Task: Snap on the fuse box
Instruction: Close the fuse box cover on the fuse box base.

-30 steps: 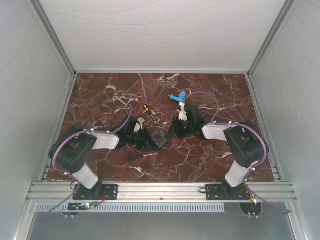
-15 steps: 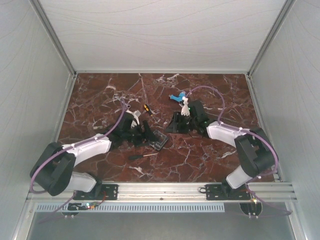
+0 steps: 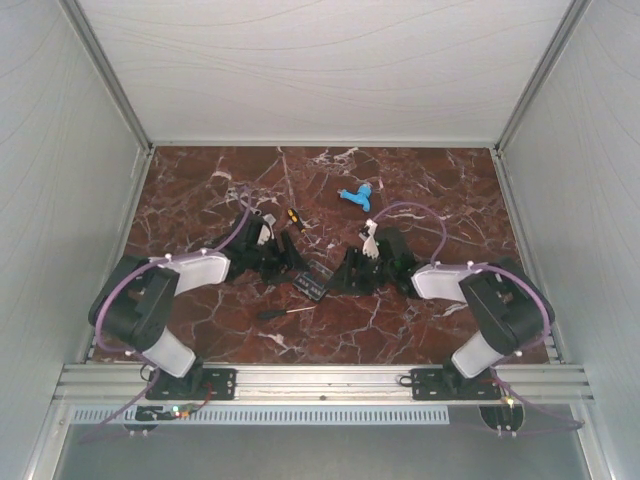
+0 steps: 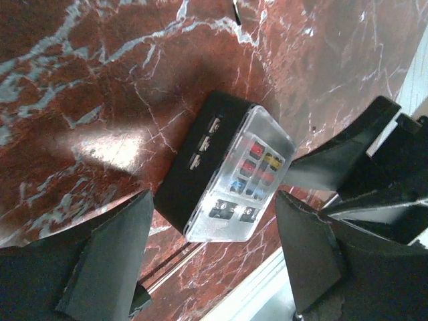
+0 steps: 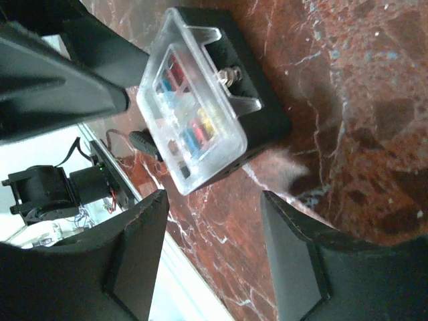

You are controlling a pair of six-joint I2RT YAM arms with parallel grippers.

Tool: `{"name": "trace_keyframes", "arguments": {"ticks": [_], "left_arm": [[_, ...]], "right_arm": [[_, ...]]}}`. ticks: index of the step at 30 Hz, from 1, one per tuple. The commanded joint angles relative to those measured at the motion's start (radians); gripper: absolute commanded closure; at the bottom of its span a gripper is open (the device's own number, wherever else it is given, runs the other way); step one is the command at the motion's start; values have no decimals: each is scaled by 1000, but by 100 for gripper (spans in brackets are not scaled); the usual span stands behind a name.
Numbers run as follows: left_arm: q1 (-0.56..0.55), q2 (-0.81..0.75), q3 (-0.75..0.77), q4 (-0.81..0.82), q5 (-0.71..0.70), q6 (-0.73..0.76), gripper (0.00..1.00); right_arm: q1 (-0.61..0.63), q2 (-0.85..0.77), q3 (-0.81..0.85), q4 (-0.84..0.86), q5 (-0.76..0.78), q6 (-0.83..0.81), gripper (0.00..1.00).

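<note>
The fuse box (image 3: 315, 281) is a small black box with coloured fuses under a clear cover, lying on the marble between my two grippers. In the left wrist view it (image 4: 231, 167) lies just beyond my open, empty left gripper (image 4: 210, 257). In the right wrist view it (image 5: 207, 100) lies just beyond my open, empty right gripper (image 5: 214, 257). From above, the left gripper (image 3: 290, 265) is at its left and the right gripper (image 3: 346, 272) at its right. Neither touches it. Whether the cover is fully seated I cannot tell.
A thin black-handled screwdriver (image 3: 285, 312) lies just in front of the box; its handle shows in the right wrist view (image 5: 144, 144). A light-blue plastic piece (image 3: 357, 196) lies behind. A small yellow-and-black tool (image 3: 293, 217) lies behind the left gripper. Enclosure walls surround the table.
Both arms shifted: the left arm stretched out low, then drew back, and the right gripper came towards the box. The box turned and shifted slightly.
</note>
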Motion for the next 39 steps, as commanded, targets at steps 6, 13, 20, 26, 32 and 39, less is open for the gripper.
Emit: {"name": "trace_keyframes", "arguments": {"ticks": [6, 13, 20, 26, 32, 39], "left_arm": [[2, 48, -8, 157, 173, -50, 26], [-4, 54, -53, 238, 200, -111, 27], [-57, 59, -85, 312, 150, -191, 28], [-154, 117, -57, 370, 89, -263, 28], [-260, 214, 56, 389, 34, -249, 28], [-334, 228, 80, 443, 42, -209, 27]], "right_arm": [[-10, 193, 137, 123, -51, 39, 43], [-62, 234, 289, 3, -23, -62, 38], [-163, 98, 172, -43, 45, -103, 30], [-201, -56, 25, -58, 71, -106, 28], [-201, -178, -69, -55, 101, -81, 28], [-201, -262, -129, -54, 117, -61, 28]]}}
